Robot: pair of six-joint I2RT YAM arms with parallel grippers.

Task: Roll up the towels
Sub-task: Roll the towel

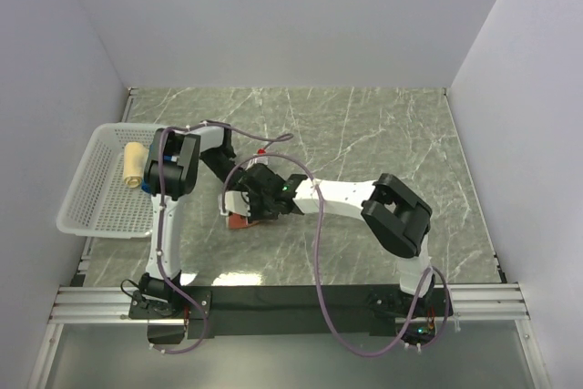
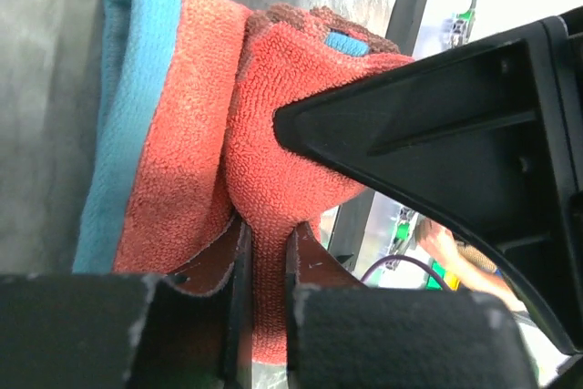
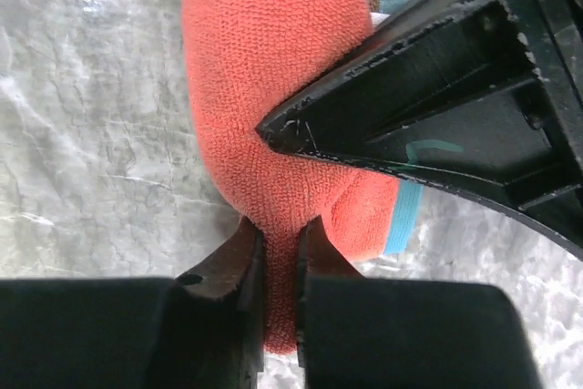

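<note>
The rust-orange towel [image 2: 182, 134] with a teal edge lies bunched on the marble table between both grippers. My left gripper [image 2: 266, 243] is shut on a pinched fold of it. My right gripper [image 3: 278, 234] is shut on another fold of the same towel [image 3: 264, 70]. In the top view both grippers meet over the towel [image 1: 239, 220], which is mostly hidden under them. A rolled beige towel [image 1: 134, 166] lies in the white lattice basket [image 1: 91, 198]. A bit of blue [image 1: 146, 187] shows beside it, mostly hidden by the left arm.
The basket stands at the table's left edge, close to the left arm's elbow [image 1: 173, 163]. A black part of the other gripper [image 2: 455, 134] fills the right of each wrist view. White walls enclose the table on three sides.
</note>
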